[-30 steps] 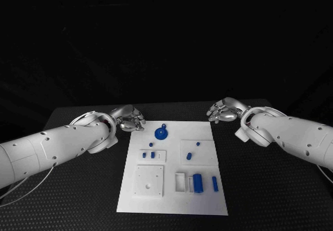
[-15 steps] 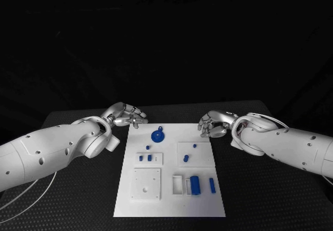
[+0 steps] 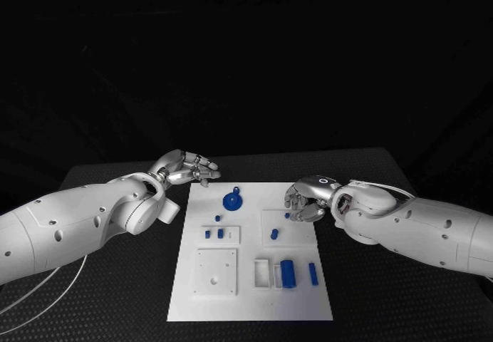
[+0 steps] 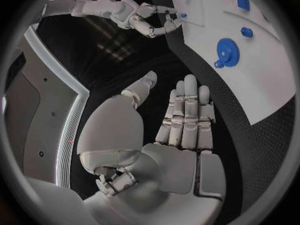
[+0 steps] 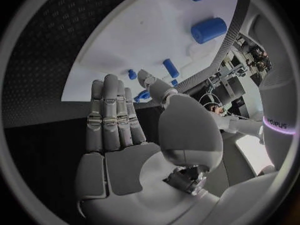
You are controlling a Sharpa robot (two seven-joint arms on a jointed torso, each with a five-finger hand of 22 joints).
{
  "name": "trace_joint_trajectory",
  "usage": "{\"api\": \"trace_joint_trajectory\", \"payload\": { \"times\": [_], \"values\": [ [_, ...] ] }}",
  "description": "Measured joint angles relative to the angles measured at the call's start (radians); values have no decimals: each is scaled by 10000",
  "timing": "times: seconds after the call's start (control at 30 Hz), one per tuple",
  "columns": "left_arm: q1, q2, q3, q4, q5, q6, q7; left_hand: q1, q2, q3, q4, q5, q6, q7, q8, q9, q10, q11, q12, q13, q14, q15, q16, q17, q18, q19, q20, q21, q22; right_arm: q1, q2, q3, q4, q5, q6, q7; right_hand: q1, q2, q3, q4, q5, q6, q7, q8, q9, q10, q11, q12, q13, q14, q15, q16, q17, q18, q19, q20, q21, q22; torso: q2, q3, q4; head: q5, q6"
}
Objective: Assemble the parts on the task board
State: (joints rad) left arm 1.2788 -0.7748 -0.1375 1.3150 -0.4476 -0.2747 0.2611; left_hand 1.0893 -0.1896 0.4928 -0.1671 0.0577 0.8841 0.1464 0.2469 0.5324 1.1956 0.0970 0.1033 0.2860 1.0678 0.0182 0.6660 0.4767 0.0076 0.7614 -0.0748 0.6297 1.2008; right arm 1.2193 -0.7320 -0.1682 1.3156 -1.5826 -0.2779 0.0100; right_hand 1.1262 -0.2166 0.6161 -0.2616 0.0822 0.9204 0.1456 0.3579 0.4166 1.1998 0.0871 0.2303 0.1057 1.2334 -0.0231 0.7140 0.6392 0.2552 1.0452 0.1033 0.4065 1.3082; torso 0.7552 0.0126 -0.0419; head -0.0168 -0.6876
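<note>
The white task board [image 3: 251,299] lies in the middle of the black table. A blue gear [image 3: 233,201] sits at its far end, with small blue pegs [image 3: 215,232] in a raised plate nearer to me. A blue block [image 3: 290,273] and a thin blue bar [image 3: 313,273] lie at the near right. My right hand [image 3: 305,199] hovers over the board's right edge, fingers apart and holding nothing, beside a small blue piece [image 3: 276,233]. My left hand [image 3: 188,171] is off the board's far left corner, fingers straight and empty [image 4: 184,117]. The gear [image 4: 226,50] lies nearer to me than its fingertips.
A blank square plate [image 3: 218,270] with small holes sits at the board's near left. White slots [image 3: 264,273] stand beside the blue block. Black table [image 3: 113,285] surrounds the board on all sides. In the right wrist view, blue pieces [image 5: 209,30] lie on the board beyond the hand.
My right hand has come in from beyond the board's far right corner to above its right edge. The left hand has stayed near the far left corner.
</note>
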Motion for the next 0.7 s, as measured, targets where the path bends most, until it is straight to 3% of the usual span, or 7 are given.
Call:
{"api": "trace_joint_trajectory", "payload": {
  "times": [0.23, 0.33, 0.43, 0.7],
  "values": [
    [0, 0, -1, 4, 147, 7, 63, 0, 0, -26, 26, 0, 0, 0, 39, 1, 15, 15, 0, 0, 0, 1, -39, 33, 1, 36, 37, 0, 1, -109, 158, -6, -52, -586, -206, -347, 165, -282, 529, 237, -261, 8, -8, -1, -31, -61, 60, -341, 35, 43, 22, -105, 164, 0, 17, 15, 0, -1, 9, 8, 13, 26, -23],
    [0, 0, -1, 1, 190, 15, 69, -40, 40, -26, 26, 0, 36, 36, 39, 1, 15, 14, 0, -10, 1, 1, -40, 47, 153, 36, 36, 1, 1, -157, 212, -10, -35, -706, -270, -427, 218, -335, 660, 313, -279, 64, -23, -1, -31, -61, 60, -409, 53, 48, 17, -138, 211, 0, 17, 15, 0, -2, 9, 10, 16, 41, -38],
    [0, 0, -1, -5, 225, 24, 69, -40, 40, -26, 26, 0, -3, 76, 40, -10, -21, 51, 0, -12, 1, 1, -40, 65, 152, 35, 37, -1, 1, -184, 242, -19, 5, -789, -304, -474, 218, -335, 799, 342, -279, 136, 7, -1, -31, -60, 60, -451, 77, 50, 17, -139, 249, 0, 17, 15, 0, -2, 12, 12, 17, 61, -48],
    [0, 0, -2, -8, 295, 31, 56, -40, 40, -42, 42, 0, -69, 142, 39, -40, -21, 51, 1, -32, 30, 29, -72, 103, 151, 35, 37, -44, 2, -271, 317, -32, 4, -928, -315, -521, 338, -215, 1311, 605, -278, 426, -164, 141, 56, 251, -38, -457, 189, 95, -22, -139, 419, -7, 89, -56, 123, -5, 13, 11, 7, 82, -97]
  ]
}}
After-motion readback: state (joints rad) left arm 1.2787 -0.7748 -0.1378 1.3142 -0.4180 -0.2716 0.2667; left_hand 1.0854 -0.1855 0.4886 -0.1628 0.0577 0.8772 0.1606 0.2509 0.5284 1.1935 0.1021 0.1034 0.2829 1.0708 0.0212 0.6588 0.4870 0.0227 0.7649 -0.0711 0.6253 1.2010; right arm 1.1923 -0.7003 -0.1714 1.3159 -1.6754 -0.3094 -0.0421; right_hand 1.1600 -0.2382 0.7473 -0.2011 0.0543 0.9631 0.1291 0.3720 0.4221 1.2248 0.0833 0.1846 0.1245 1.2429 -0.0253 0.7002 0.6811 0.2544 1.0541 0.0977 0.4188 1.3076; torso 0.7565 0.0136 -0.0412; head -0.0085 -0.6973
